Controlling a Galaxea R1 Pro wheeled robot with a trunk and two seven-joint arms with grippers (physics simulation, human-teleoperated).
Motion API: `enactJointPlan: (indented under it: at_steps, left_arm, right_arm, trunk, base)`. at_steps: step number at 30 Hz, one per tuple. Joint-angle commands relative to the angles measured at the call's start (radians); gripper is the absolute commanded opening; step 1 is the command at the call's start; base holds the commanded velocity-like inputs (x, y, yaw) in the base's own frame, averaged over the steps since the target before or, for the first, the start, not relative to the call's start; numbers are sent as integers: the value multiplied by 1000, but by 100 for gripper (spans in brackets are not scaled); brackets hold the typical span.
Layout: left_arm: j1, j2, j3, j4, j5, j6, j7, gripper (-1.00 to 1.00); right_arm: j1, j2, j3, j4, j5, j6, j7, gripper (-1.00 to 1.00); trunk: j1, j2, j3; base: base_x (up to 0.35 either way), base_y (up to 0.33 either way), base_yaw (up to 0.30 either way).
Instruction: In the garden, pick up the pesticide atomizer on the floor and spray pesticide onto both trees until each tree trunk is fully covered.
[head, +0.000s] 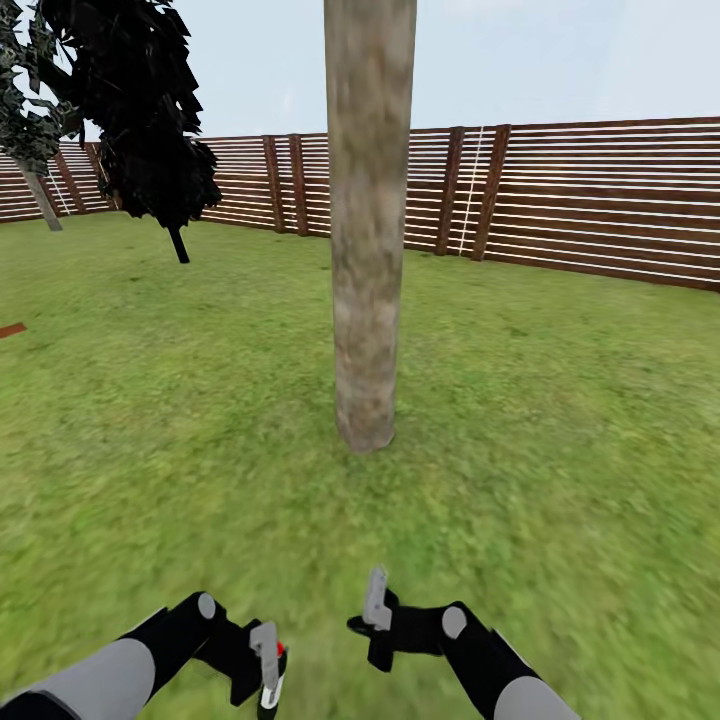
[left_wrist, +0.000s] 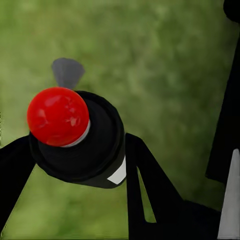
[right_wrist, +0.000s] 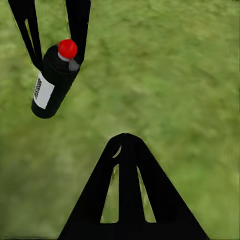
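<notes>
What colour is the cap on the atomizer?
Red, on a black atomizer; the cap shows best in the left wrist view.

Both arms have light grey, rounded forearm shells that change to matt black wrist sections, each with a small grey round cap at the joint. The left tool (head: 268, 668) and the right tool (head: 374, 606) are black with pale grey flat brackets. Close up, the black fingers are triangular frames with long cut-out slots.
</notes>
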Motion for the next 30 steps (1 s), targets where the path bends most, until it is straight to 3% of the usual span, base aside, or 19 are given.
enactJointPlan:
  at_steps: [1,4,13,30]
  left_arm:
    - [1,-3,1,-5,-14,1,0,-100]
    - [6,-11,1,-12,-30,-1,-2,-100]
    - [11,-60,1,-45,-31,-60,-4,-100]
    - [10,-109,13,-80,-21,-68,8,-100]
  right_arm:
    - [0,1,21,0,-1,0,6,-100]
    - [0,1,42,-1,-1,1,11,-100]
    - [0,1,45,1,-2,1,12,-100]
    - [0,1,45,-2,-2,1,12,-100]
  trunk:
    - [0,0,0]
    - [0,0,0]
    - [0,0,0]
    - [0,0,0]
  base:
    - [0,0,0]
    - [0,0,0]
    - [0,0,0]
    - [0,0,0]
